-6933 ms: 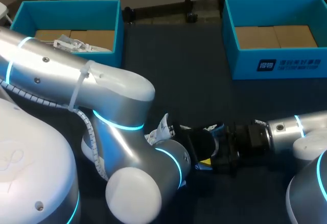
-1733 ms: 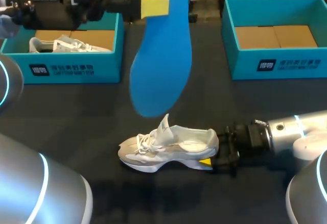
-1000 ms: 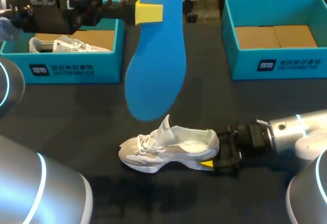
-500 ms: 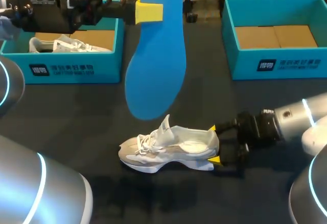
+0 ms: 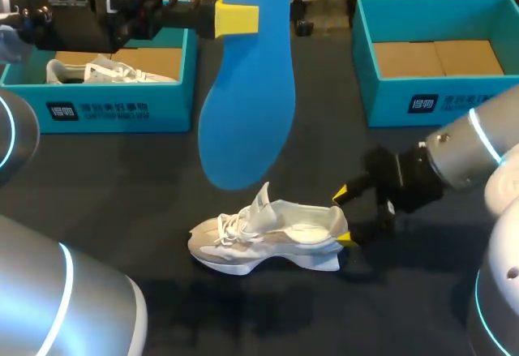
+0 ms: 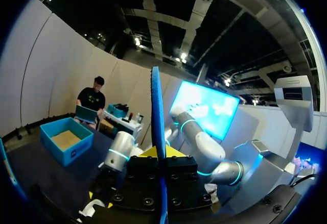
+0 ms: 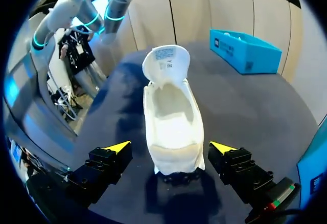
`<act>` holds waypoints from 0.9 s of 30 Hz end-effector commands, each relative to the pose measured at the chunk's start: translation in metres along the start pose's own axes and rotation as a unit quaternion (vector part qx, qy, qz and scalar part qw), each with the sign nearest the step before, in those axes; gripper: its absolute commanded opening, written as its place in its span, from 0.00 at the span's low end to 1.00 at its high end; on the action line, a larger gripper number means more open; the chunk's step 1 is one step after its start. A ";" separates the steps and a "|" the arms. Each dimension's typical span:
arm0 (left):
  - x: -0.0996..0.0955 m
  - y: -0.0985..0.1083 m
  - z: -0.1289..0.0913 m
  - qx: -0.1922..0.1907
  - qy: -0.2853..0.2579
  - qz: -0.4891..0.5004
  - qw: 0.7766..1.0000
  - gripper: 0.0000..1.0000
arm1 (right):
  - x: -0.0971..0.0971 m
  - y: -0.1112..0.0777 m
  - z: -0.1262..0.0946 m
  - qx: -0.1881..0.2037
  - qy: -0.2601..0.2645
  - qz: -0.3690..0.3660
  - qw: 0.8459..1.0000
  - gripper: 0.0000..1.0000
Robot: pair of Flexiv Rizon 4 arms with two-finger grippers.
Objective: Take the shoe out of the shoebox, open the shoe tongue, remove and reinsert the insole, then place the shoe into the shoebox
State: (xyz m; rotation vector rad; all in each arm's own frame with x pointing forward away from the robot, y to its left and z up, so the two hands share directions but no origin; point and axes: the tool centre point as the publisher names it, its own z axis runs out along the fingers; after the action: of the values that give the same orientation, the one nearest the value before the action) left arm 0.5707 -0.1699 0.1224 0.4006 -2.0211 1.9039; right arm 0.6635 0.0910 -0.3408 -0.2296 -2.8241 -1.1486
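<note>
Head view shows the shoe [image 5: 268, 238] standing on its sole on the table [image 5: 122, 169], heel toward the right gripper [image 5: 344, 218]. That gripper's fingers are spread wide, one to each side of the heel. In the right wrist view the shoe [image 7: 171, 127] sits just ahead of the right gripper [image 7: 171, 147], with a clear gap between each yellow tip and the heel. The tongue [image 7: 166, 60] is pulled up and the inside of the shoe is bare.

The blue insole [image 5: 247, 105] hangs toe-down above the shoe, pinched near its upper end by the left gripper [image 5: 235, 17]. In the left wrist view the insole [image 6: 157, 127] stands edge-on, clamped from both sides by the left gripper [image 6: 159, 155].

Under the left gripper is the left shoebox [image 5: 105, 113], with a second shoe [image 5: 97, 70] lying in it. The right shoebox [image 5: 442, 105] lies beyond the right gripper, well apart from it.
</note>
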 end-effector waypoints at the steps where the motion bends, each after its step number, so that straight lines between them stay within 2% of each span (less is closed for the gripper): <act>1: -0.002 -0.002 0.003 -0.002 0.001 0.000 1.000 0.00 | 0.005 0.011 -0.004 0.204 -0.001 0.011 0.979 1.00; 8: -0.002 -0.002 0.003 -0.002 0.001 0.000 1.000 0.00 | 0.003 0.018 -0.001 0.272 0.007 0.020 0.962 1.00; 16: -0.002 -0.002 0.003 -0.002 0.001 0.000 1.000 0.00 | 0.006 0.031 0.002 0.317 0.006 0.019 0.948 1.00; 19: -0.002 -0.002 0.003 -0.002 0.001 0.000 1.000 0.00 | 0.005 0.035 0.005 0.348 0.006 0.027 0.937 1.00; 24: -0.002 -0.002 0.003 -0.002 0.001 0.000 1.000 0.00 | 0.005 0.037 0.009 0.372 -0.005 0.024 0.928 1.00; 27: -0.002 -0.002 0.003 -0.002 0.001 0.000 1.000 0.00 | 0.007 0.037 0.010 0.366 -0.028 0.019 0.930 1.00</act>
State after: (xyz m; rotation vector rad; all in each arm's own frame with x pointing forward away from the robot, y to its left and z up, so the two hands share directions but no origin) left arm 0.5708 -0.1699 0.1225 0.4006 -2.0211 1.9037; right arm 0.6687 0.1180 -0.3204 -0.2600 -2.9980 -0.4257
